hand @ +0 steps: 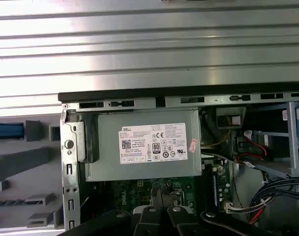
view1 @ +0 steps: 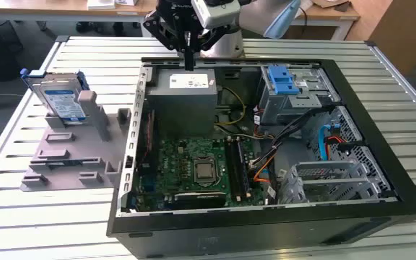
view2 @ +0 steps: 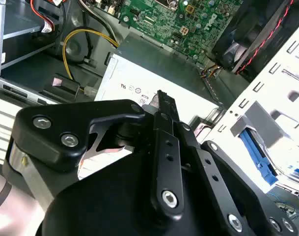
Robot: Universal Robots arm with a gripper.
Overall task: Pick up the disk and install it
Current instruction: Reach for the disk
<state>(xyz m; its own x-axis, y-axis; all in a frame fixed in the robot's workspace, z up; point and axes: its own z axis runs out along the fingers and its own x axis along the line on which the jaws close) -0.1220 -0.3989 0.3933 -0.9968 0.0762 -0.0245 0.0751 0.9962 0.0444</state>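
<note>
Gripper [view1: 189, 60] hovers over the power supply [view1: 186, 89], fingers pinched together I think, and empty. Disk [view1: 59, 98] stands upright in the grey rack [view1: 71, 157] at the exterior view's left, well apart. I'd approach from above, square to its flat faces.

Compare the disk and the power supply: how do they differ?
The disk is smaller and stands on edge in the grey fixture outside the case; the power supply is bigger, boxy, mounted inside it. The disk has a blue frame; the power supply has none. Both are rectangular and labelled.
</note>
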